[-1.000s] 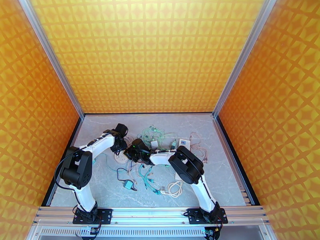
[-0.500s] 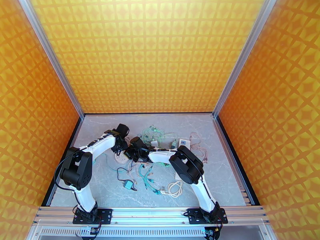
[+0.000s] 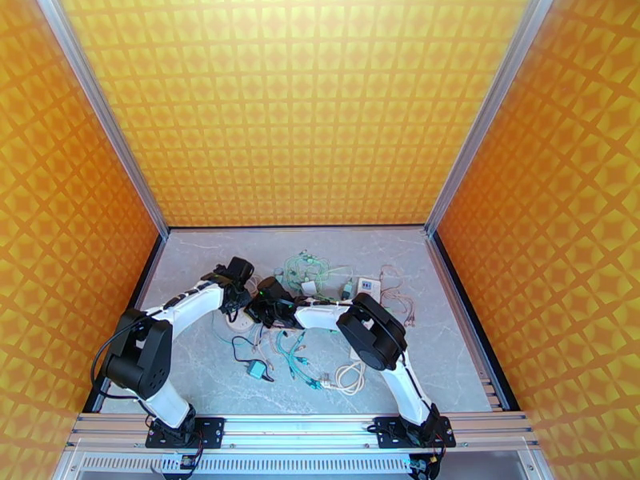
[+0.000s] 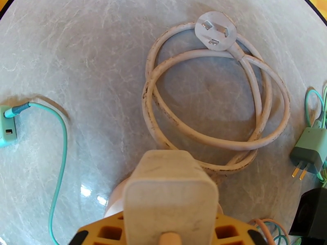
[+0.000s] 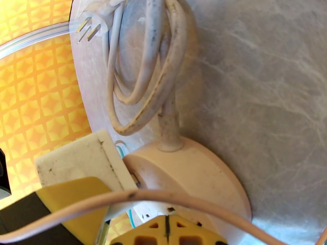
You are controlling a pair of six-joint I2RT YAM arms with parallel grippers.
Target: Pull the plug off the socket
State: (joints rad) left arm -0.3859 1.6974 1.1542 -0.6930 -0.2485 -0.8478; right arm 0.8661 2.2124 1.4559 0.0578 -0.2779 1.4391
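My left gripper [image 4: 169, 232] is shut on the plug [image 4: 169, 194], a white square block held between its yellow fingers. Just under it lies the round cream socket [image 4: 115, 203], whose thick white cable coils away. In the right wrist view the socket [image 5: 192, 176] lies on the marble with the plug [image 5: 79, 160] against its left side. Whether the pins sit inside is hidden. My right gripper [image 5: 166, 230] is shut, its yellow tips resting on the socket's near side. From above, both grippers meet over the socket [image 3: 238, 319], the left gripper [image 3: 238, 304] beside the right gripper [image 3: 256, 307].
The socket's coiled cable ends in a three-pin plug [image 4: 215, 30]. A teal adapter [image 4: 5, 128] with a teal cable lies left and a grey-green two-pin charger [image 4: 312, 148] lies right. Tangled cables [image 3: 300, 354], a white coil [image 3: 346, 378] and a teal adapter [image 3: 256, 370] lie nearer the bases.
The left arm has drawn back toward the near left, its elbow swinging outward. The right gripper has edged left and stays on the socket.
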